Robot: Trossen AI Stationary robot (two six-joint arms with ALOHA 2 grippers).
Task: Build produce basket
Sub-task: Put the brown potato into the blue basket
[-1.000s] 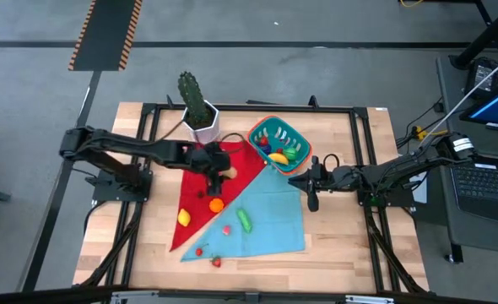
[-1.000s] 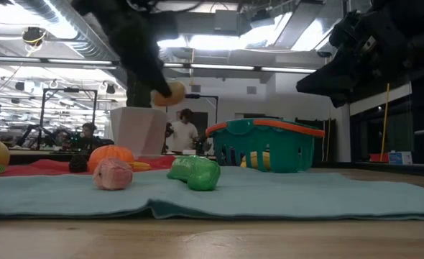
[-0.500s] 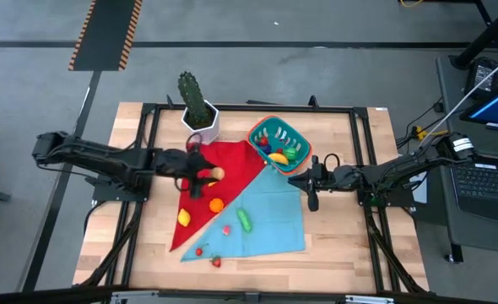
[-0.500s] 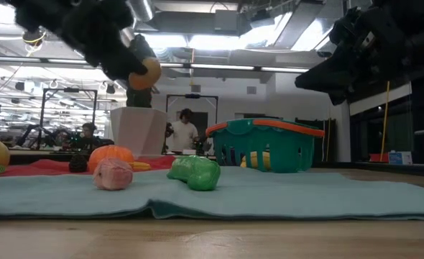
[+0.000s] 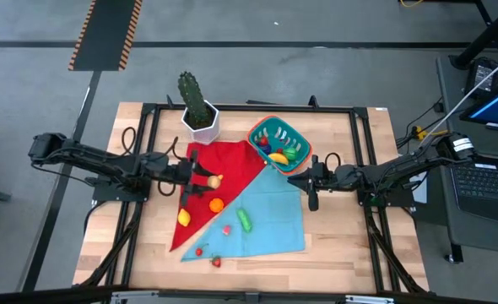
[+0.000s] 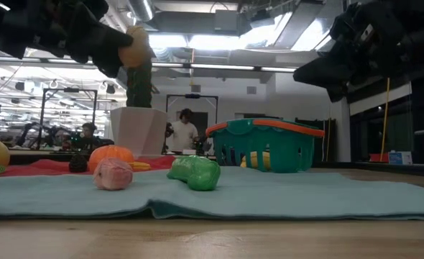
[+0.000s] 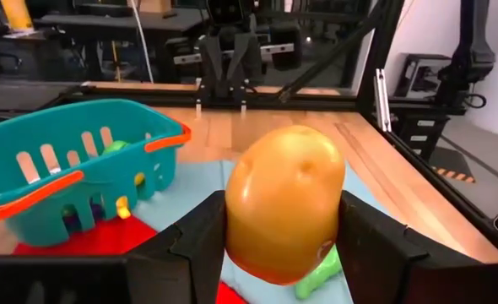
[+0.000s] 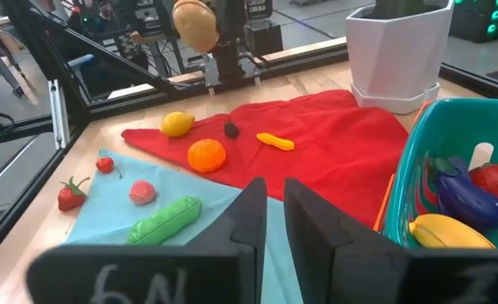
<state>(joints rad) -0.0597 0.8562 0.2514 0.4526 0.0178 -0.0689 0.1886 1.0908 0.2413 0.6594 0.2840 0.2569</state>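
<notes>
I hold a tan potato-like piece (image 7: 284,201) pinched between the fingers of the left gripper (image 5: 205,180), raised above the red cloth (image 5: 224,165) left of the basket (image 5: 277,141). The basket stands at the far right of the cloths, just beside the white cactus pot (image 5: 201,122). I count several pieces already inside it: a banana (image 8: 448,231), an eggplant (image 8: 460,196), a red item and something green. I keep the right gripper (image 5: 311,189) waiting near the basket's near right corner, its fingers pressed almost together on nothing. On the cloths I still see a lemon (image 5: 183,218), an orange (image 5: 217,204), a cucumber (image 5: 245,220), a pink piece (image 5: 226,229), a small orange carrot-like piece (image 8: 275,141), a small dark item (image 8: 230,129) and red berries (image 5: 208,254). I judge the task under half done: next, carry the held piece right to the basket and release it, then collect the rest.
</notes>
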